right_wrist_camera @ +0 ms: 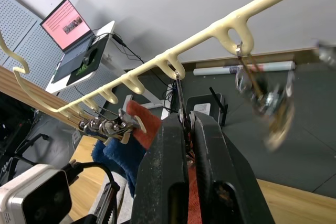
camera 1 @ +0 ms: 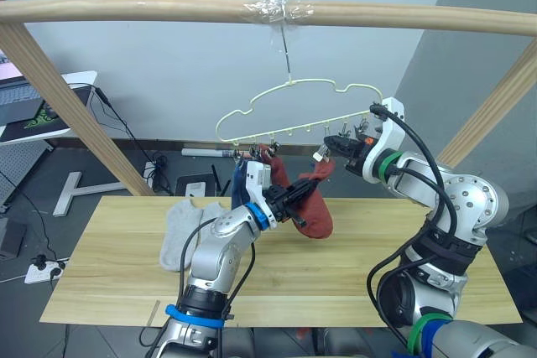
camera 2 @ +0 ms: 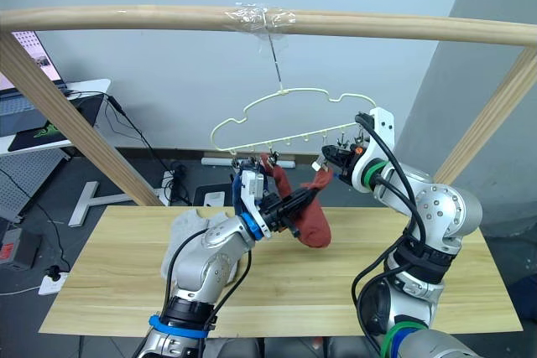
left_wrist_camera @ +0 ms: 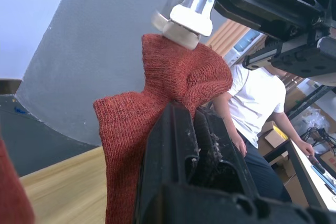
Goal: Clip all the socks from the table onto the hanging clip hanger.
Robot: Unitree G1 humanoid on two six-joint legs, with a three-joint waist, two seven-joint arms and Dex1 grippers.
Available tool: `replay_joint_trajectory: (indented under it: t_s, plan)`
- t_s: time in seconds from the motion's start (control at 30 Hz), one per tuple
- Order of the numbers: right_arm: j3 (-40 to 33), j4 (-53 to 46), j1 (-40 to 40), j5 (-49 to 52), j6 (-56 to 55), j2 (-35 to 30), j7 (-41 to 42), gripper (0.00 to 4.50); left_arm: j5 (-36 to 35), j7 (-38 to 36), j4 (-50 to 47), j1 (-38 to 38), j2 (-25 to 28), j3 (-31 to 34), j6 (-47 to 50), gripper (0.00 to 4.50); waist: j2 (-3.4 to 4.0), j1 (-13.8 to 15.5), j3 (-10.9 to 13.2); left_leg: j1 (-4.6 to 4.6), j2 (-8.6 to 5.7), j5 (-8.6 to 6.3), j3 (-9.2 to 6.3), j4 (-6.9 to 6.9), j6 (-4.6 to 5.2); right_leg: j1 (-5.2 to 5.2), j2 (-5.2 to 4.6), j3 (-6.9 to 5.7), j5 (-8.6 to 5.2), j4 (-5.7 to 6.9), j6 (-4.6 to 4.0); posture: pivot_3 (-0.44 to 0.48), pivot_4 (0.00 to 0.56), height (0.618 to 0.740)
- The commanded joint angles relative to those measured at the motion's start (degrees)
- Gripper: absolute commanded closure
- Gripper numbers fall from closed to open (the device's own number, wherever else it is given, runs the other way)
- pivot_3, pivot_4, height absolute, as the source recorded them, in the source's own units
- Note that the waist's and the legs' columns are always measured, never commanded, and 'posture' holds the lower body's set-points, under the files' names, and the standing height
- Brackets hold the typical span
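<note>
The pale yellow clip hanger [camera 1: 295,100] hangs by its hook from a wooden bar. My left gripper [camera 1: 299,195] is shut on a rust red sock [camera 1: 314,210], holding it up just under the hanger's right clips. My right gripper [camera 1: 330,147] is shut on a metal clip [right_wrist_camera: 180,99] right above that sock's top edge. A second red sock [camera 1: 274,165] and a blue sock [camera 1: 240,180] hang from clips further left. Two light grey socks [camera 1: 181,230] lie on the table [camera 1: 361,266] at the left.
The round wooden bar [camera 1: 151,10] spans the top, with slanted wooden posts [camera 1: 67,102] at both sides. A white desk with a laptop [camera 1: 25,102] stands at the far left. A person in a white shirt [left_wrist_camera: 258,97] appears behind the sock in the left wrist view.
</note>
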Motion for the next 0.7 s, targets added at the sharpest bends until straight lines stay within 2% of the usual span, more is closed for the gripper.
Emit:
replay_joint_trajectory:
  t_s: [0.03, 0.23, 0.7]
  plan:
    - [-1.9, -0.9, -1.1, -0.2, 0.1, -0.7, -0.9, 4.5, -1.6, -0.9, -2.2, -0.2, 0.6, 0.1, -0.5, 4.47, 0.0, 0.0, 0.0, 0.0, 0.0, 0.0, 0.0, 0.0, 0.0, 0.0, 0.0, 0.0, 0.0, 0.0, 0.0, 0.06, 0.132, 0.74]
    - [-2.6, -1.1, -1.4, -0.2, 1.0, -0.4, -1.2, 4.5, -2.2, -1.5, -3.4, 0.1, 1.7, -0.2, -0.8, 4.47, 0.0, 0.0, 0.0, 0.0, 0.0, 0.0, 0.0, -0.02, 0.0, 0.0, 0.0, -0.01, 0.0, -0.03, 0.01, 0.064, 0.134, 0.74]
    - [-4.0, -1.6, -1.4, -0.4, 2.3, 1.8, -2.1, 4.5, -2.3, -0.3, -2.9, -1.4, 0.4, 0.0, -1.0, 4.47, 0.06, 0.0, 0.1, -0.04, 0.0, 0.0, -0.01, -0.09, 0.01, 0.0, 0.0, -0.01, -0.01, -0.21, 0.01, 0.068, 0.147, 0.74]
